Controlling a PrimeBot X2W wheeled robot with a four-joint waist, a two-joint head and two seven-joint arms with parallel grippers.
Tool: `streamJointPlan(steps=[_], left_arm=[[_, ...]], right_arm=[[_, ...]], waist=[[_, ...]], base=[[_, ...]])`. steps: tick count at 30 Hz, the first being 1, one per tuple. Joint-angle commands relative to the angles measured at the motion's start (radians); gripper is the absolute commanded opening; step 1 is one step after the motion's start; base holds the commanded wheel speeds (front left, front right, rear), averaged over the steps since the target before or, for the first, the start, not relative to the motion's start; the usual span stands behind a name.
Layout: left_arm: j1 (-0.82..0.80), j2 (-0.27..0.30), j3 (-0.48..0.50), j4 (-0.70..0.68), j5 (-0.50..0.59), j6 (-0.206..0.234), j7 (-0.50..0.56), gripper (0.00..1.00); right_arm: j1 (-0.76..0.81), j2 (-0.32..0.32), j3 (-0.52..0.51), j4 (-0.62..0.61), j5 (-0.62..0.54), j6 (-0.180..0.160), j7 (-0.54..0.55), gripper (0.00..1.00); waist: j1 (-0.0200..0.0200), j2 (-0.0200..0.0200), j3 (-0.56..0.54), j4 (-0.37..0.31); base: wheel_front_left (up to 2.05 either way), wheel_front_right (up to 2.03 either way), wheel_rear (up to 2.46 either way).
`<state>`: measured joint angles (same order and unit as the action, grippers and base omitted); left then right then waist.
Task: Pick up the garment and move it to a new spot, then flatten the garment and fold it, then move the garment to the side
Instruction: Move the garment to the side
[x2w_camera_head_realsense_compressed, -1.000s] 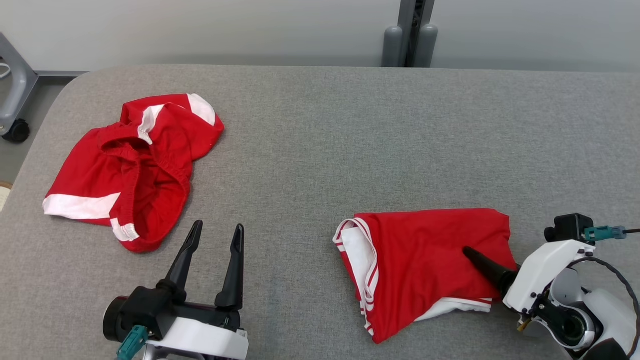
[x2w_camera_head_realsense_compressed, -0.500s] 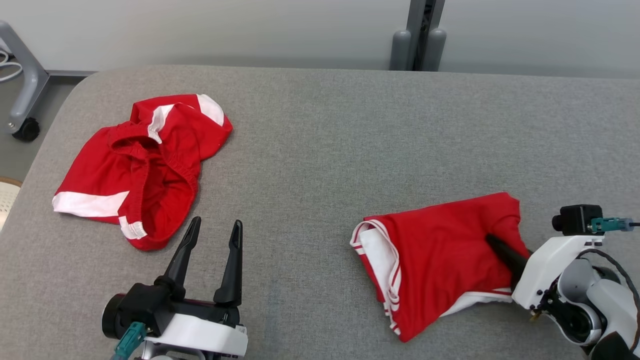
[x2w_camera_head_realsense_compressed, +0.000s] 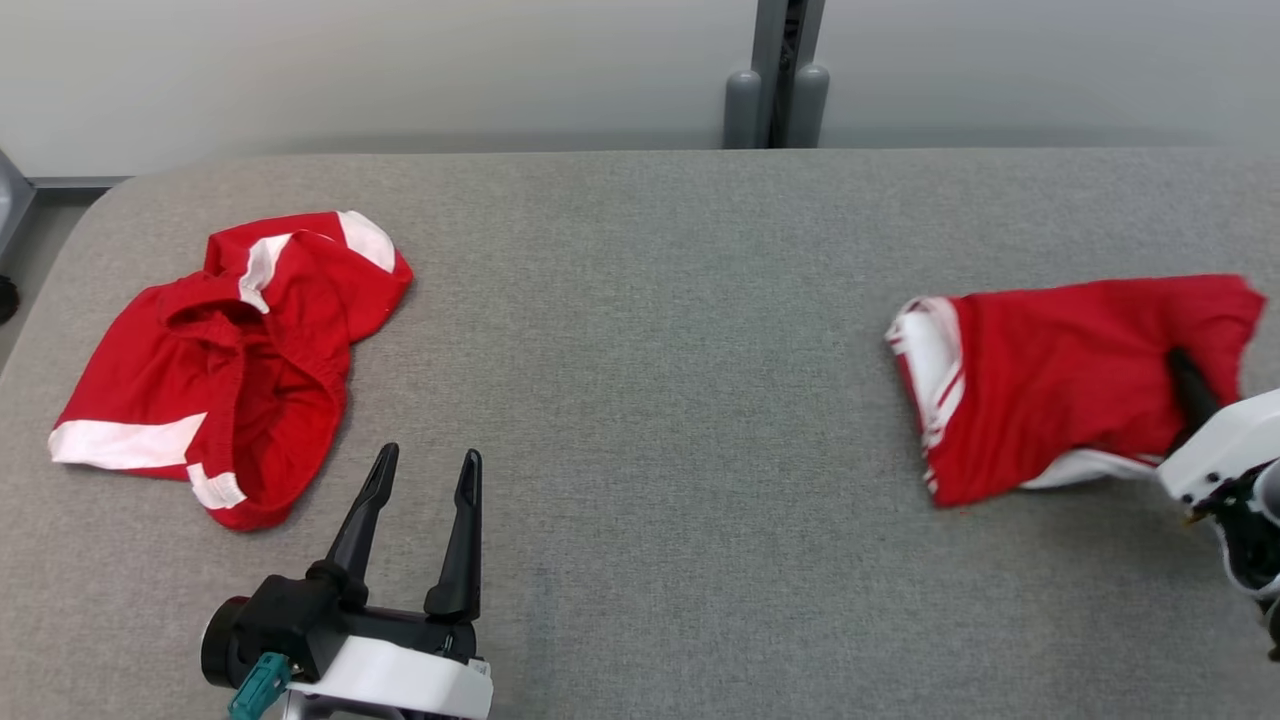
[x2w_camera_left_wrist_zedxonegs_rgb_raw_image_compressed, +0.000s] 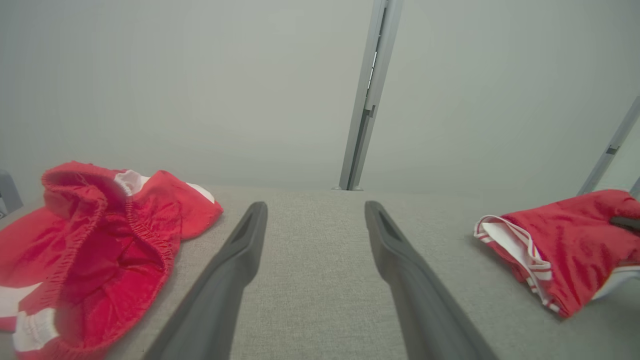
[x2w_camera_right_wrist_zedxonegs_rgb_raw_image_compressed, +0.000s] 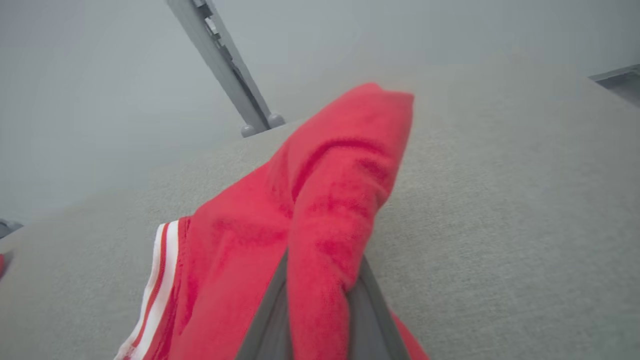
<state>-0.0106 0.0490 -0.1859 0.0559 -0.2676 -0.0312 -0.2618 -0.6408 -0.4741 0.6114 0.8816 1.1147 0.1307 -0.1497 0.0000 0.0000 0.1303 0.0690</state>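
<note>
The garment (x2w_camera_head_realsense_compressed: 1050, 385), red shorts folded flat with white trim, is at the table's far right. My right gripper (x2w_camera_head_realsense_compressed: 1182, 365) is shut on its right edge, with one dark finger lying over the cloth. In the right wrist view the red garment (x2w_camera_right_wrist_zedxonegs_rgb_raw_image_compressed: 325, 200) drapes over both fingers (x2w_camera_right_wrist_zedxonegs_rgb_raw_image_compressed: 267, 320), hiding their tips. From the left wrist the garment (x2w_camera_left_wrist_zedxonegs_rgb_raw_image_compressed: 560, 250) appears at the right. My left gripper (x2w_camera_head_realsense_compressed: 428, 462) stands open near the front edge, holding nothing; its fingers (x2w_camera_left_wrist_zedxonegs_rgb_raw_image_compressed: 235, 260) point across bare table.
A second red garment (x2w_camera_head_realsense_compressed: 230, 370), crumpled with its waistband open, lies at the table's left (x2w_camera_left_wrist_zedxonegs_rgb_raw_image_compressed: 100, 235). The grey padded table (x2w_camera_head_realsense_compressed: 640, 300) stretches wide between the two. A grey post (x2w_camera_head_realsense_compressed: 775, 90) stands behind the far edge.
My right gripper has carried the folded garment to the right and a little farther back. The head view has shifted slightly. The left arm has stayed still.
</note>
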Motion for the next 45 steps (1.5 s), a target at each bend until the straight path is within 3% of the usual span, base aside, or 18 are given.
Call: streamJointPlan(steps=[1, 8, 13, 20, 28, 38, 45], left_arm=[[-0.006, 0.004, 0.004, -0.002, 0.009, -0.003, -0.004, 1.00], [-0.020, 0.004, 0.005, 0.001, 0.021, -0.013, -0.004, 1.00], [-0.025, 0.004, 0.001, -0.003, 0.031, -0.020, -0.004, 1.00], [-0.044, 0.003, 0.005, -0.011, 0.049, -0.032, -0.004, 1.00], [-0.056, 0.004, 0.008, -0.004, 0.051, -0.039, -0.004, 1.00], [-0.047, 0.004, -0.010, 0.001, 0.038, -0.029, -0.004, 1.00], [-0.053, 0.004, -0.018, 0.000, 0.033, -0.027, -0.004, 1.00]], right_arm=[[-0.021, 0.004, -0.019, 0.032, 0.009, 0.000, -0.029, 0.00], [-0.097, 0.021, -0.149, 0.231, 0.042, 0.000, -0.111, 0.00], [-0.146, -0.031, -0.328, 0.296, 0.027, 0.000, -0.118, 0.00], [-0.171, -0.036, -0.560, 0.237, -0.189, 0.001, -0.117, 0.00], [-0.148, 0.041, -0.823, 0.156, -0.418, 0.001, -0.117, 0.00], [-0.217, 0.123, -0.933, 0.099, -0.568, 0.001, -0.117, 0.00], [-0.284, 0.159, -0.930, 0.033, -0.528, 0.001, -0.117, 0.00]], waist=[[0.0000, 0.0000, 0.008, -0.010], [0.0000, 0.0000, 0.037, -0.034], [0.0000, 0.0000, 0.060, -0.038], [0.0000, 0.0000, 0.122, -0.027], [0.0000, 0.0000, 0.156, 0.001], [0.0000, 0.0000, 0.148, 0.003], [0.0000, 0.0000, 0.163, 0.011]], base=[[0.00, 0.00, 0.00], [0.00, 0.00, 0.00], [0.00, 0.00, 0.00], [0.00, 0.00, 0.00], [0.00, 0.00, 0.00], [0.00, 0.00, 0.00], [0.00, 0.00, 0.00]])
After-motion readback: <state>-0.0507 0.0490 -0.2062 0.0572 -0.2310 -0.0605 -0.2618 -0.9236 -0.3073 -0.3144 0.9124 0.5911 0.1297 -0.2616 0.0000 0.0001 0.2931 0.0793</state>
